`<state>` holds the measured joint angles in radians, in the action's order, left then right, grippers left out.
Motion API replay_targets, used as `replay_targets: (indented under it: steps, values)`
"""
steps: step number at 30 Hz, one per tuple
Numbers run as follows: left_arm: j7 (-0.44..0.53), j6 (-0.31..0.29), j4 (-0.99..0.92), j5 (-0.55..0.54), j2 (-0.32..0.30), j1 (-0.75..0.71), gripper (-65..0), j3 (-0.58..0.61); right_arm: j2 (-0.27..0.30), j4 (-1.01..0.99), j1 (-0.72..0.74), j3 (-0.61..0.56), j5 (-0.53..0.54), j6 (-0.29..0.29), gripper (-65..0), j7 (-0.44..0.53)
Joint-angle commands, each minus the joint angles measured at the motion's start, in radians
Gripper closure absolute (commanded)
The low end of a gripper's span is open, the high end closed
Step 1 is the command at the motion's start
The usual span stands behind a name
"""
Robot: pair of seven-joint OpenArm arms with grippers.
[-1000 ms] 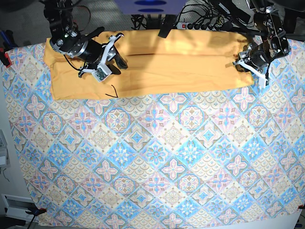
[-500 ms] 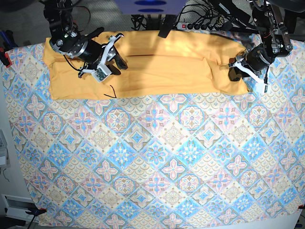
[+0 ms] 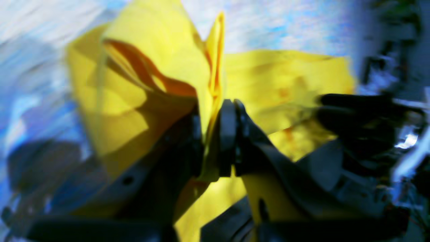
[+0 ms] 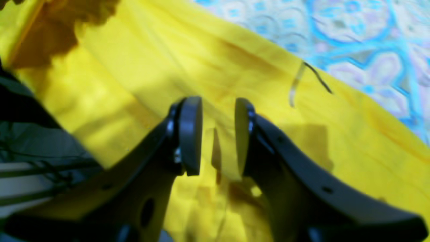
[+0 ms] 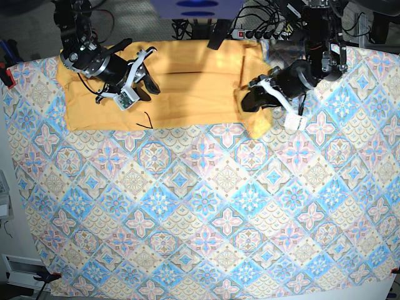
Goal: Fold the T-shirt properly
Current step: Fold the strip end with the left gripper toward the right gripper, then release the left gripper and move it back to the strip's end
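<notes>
Base cam is mounted overhead, looking pretty much straight down at the whole worktop, far enough back to catch both arms along the top edge. The left wrist cam rides right behind the left end effector, looking out along its fingers, super close and blurry, frame mostly filled by the T-shirt. The right wrist cam does the same behind the right end effector, angled down at the cloth. All three views share the yellow shirt; base shows both end effectors too.
</notes>
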<state>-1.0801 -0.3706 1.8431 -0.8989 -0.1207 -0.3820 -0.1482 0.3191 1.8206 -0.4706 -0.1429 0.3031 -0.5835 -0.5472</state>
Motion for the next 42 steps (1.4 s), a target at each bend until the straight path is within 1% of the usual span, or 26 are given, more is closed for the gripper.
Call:
replay_targets:
  steps: [1, 3, 7, 11, 15, 18, 21, 24, 29, 31, 36, 38, 42]
  values:
    - [0.016, -0.006, 0.017, -0.021, 0.003, 0.001, -0.6, 0.02, 0.018, 0.018, 0.0, 0.013, 0.017, -0.008, -16.1, 0.025]
    - [0.018, -0.006, 0.013, -0.019, 0.02, 0.028, -0.6, 0.063, 0.019, 0.018, -0.001, 0.024, 0.017, -0.008, -16.1, 0.025]
    - [0.018, -0.005, -0.026, -0.019, 0.023, 0.071, -0.6, 0.146, 0.019, 0.02, -0.003, 0.061, 0.017, -0.008, -16.1, 0.025]
    - [0.018, -0.005, -0.093, -0.026, 0.023, 0.104, -0.6, 0.166, 0.021, 0.023, -0.004, 0.084, 0.017, -0.008, -16.1, 0.025]
    - [0.008, -0.005, -0.101, -0.026, 0.023, 0.124, -0.6, 0.17, 0.021, 0.023, -0.004, 0.09, 0.017, -0.008, -16.1, 0.025]
    - [0.007, -0.005, -0.124, -0.027, 0.017, 0.14, -0.7, 0.221, 0.021, 0.023, -0.001, 0.088, 0.017, -0.008, -16.1, 0.025]
    - [-0.047, -0.005, -0.165, -0.029, 0.006, 0.186, -0.7, 0.239, 0.021, 0.023, 0.0, 0.088, 0.017, -0.008, -16.1, 0.025]
    - [-0.108, -0.005, -0.227, -0.029, 0.009, 0.232, -0.7, 0.243, 0.021, 0.023, 0.002, 0.088, 0.017, -0.008, -16.1, 0.025]
    - [-0.101, -0.005, -0.236, -0.024, 0.003, 0.246, -1.1, 0.304, 0.021, 0.023, 0.002, 0.088, 0.017, -0.008, -16.1, 0.025]
    - [-0.108, -0.005, -0.24, -0.021, 0.003, 0.255, -3.8, 0.307, 0.021, 0.023, 0.002, 0.088, 0.017, -0.008, -16.1, 0.025]
    - [-0.11, -0.005, -0.239, -0.026, -0.001, 0.259, -16.8, 0.348, 0.021, 0.023, 0.002, 0.088, 0.017, -0.008, -16.1, 0.025]
    - [-0.11, -0.005, -0.234, -0.03, -0.02, 0.259, -21.8, 0.367, 0.021, 0.024, 0.003, 0.088, 0.017, -0.008, -16.1, 0.025]
    - [-0.108, -0.014, -0.23, -0.03, -0.027, 0.259, -30.1, 0.378, 0.021, 0.024, 0.003, 0.088, 0.017, -0.008, -16.1, 0.025]
